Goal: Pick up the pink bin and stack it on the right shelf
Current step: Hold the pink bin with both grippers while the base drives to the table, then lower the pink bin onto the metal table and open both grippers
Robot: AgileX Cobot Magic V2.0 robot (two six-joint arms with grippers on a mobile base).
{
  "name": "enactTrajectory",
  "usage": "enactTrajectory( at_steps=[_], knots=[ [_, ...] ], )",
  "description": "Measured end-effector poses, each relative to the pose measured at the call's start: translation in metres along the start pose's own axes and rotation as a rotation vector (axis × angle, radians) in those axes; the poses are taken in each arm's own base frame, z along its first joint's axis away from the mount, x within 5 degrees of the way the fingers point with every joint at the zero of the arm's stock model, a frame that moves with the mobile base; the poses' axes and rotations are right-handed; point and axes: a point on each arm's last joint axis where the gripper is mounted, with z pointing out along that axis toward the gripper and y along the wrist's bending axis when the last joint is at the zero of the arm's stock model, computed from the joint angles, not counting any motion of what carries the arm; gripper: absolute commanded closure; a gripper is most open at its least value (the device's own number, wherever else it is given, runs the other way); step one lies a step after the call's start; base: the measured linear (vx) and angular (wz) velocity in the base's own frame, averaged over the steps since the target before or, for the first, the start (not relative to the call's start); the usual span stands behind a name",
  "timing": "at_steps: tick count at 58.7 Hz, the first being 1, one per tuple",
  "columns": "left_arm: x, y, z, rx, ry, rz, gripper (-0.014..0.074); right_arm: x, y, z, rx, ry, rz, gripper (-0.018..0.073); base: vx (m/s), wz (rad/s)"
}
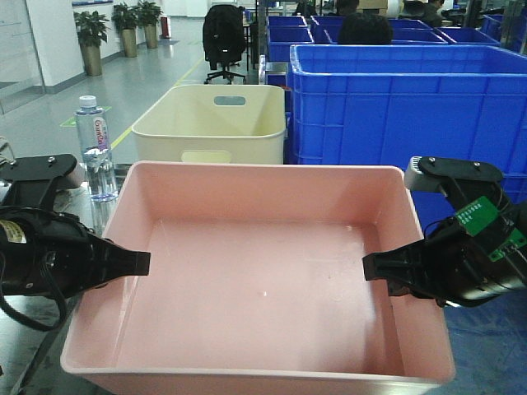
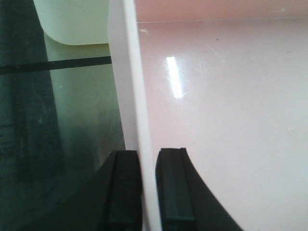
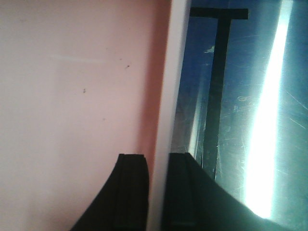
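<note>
One pink bin. One cream bin with handle slots. One clear water bottle. Two black grippers: left gripper and right gripper, with two fingers each in the wrist views. One dark glossy shelf. One big blue crate in front and at least four more behind, exact number not clear. Three potted plants. One black office chair. At least one dark-haired person.
</note>
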Motion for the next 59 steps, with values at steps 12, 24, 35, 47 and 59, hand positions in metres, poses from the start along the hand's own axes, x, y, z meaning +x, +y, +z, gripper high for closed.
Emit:
enactTrajectory(
  at_steps=[12, 24, 35, 47, 59],
  knots=[
    [0.0, 0.0, 0.0, 0.0, 0.0, 0.0, 0.0598, 0.0, 0.0, 0.0, 0.0, 0.0, 0.0, 0.0568, 0.01, -0.03],
    [0.0, 0.0, 0.0, 0.0, 0.0, 0.001, 0.0598, 0.0, 0.0, 0.0, 0.0, 0.002, 0.0, 0.0568, 0.0, 0.0],
    [0.0, 0.0, 0.0, 0.0, 0.0, 0.001, 0.0598, 0.0, 0.0, 0.0, -0.004, 0.003, 0.004, 0.0568, 0.0, 0.0],
    [0.0, 0.0, 0.0, 0.0, 0.0, 0.001, 0.0598, 0.0, 0.0, 0.001, -0.004, 0.004, 0.004, 0.0568, 0.0, 0.0],
    [0.003, 0.003, 0.013, -0.021, 0.034, 0.018, 0.0589, 0.0, 0.0, 0.023, 0.012, 0.05, -0.001, 0.0559, 0.0, 0.0]
  ],
)
